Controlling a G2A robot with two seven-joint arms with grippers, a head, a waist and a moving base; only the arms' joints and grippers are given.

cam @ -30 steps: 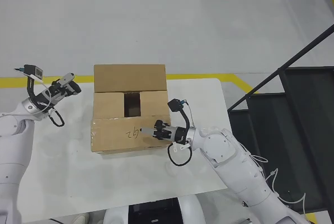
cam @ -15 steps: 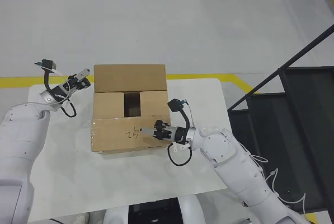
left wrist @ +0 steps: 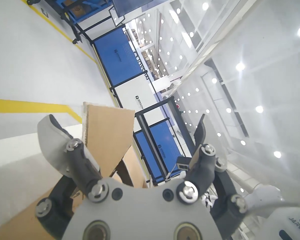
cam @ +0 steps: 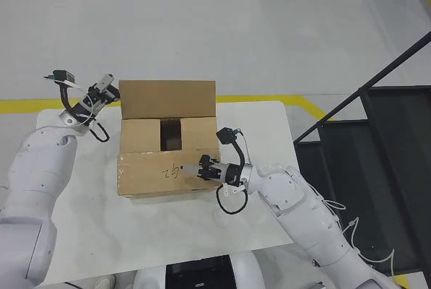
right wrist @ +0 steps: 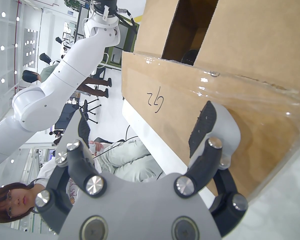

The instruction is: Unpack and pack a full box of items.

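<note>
Cardboard box (cam: 168, 148): sitting in the middle of the surface (cam: 85, 217), its far flap (cam: 168, 100) raised and its near flap (cam: 164, 172) lying taped down, with a dark gap showing between the inner flaps.
Left tool (cam: 108, 88): swinging in from the side over the past second and now arriving just beside the far flap's corner, spread wide and holding nothing.
Right tool (cam: 190, 168): staying over the near flap, spread wide, one finger (right wrist: 202, 123) lying against the tape.
Meaning: closing the box seems to be under way, with the left tool lining up on the raised flap.
</note>
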